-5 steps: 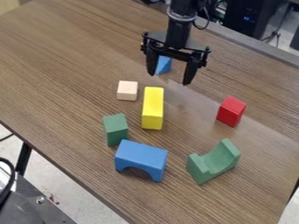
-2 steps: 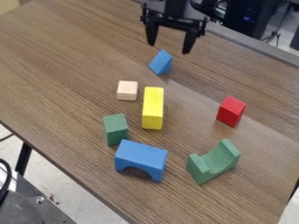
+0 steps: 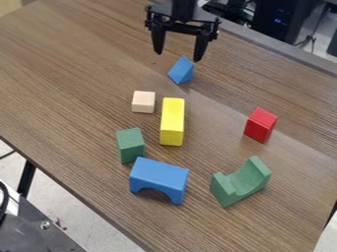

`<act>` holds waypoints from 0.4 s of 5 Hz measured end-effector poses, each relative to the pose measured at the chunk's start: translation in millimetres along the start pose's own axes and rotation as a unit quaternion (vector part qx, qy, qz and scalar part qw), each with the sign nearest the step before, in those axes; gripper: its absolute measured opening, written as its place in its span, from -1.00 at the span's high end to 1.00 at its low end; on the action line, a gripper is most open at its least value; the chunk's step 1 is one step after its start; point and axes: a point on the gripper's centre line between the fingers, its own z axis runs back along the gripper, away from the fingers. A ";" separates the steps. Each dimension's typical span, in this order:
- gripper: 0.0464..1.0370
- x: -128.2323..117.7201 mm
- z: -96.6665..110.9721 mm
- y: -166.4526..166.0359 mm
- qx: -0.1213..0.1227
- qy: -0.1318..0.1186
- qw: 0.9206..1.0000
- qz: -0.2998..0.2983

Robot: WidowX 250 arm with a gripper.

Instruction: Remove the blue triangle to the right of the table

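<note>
Two fingers [image 3: 200, 45] hang spread apart near the blue triangle [image 3: 182, 70], the arm [image 3: 184, 9] cut off above.

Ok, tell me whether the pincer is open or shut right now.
Open. The two fingers of the pincer hang well apart, and the blue triangle is not clamped between them.

The hand [image 3: 178, 56] moved up in view; then left.
</note>
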 end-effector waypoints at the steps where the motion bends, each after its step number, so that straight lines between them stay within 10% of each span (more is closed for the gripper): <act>1: -0.93 -6.1 -13.1 3.9 -0.002 0.023 1.000 0.009; 2: -0.93 -7.5 -18.6 4.0 0.000 0.029 1.000 0.006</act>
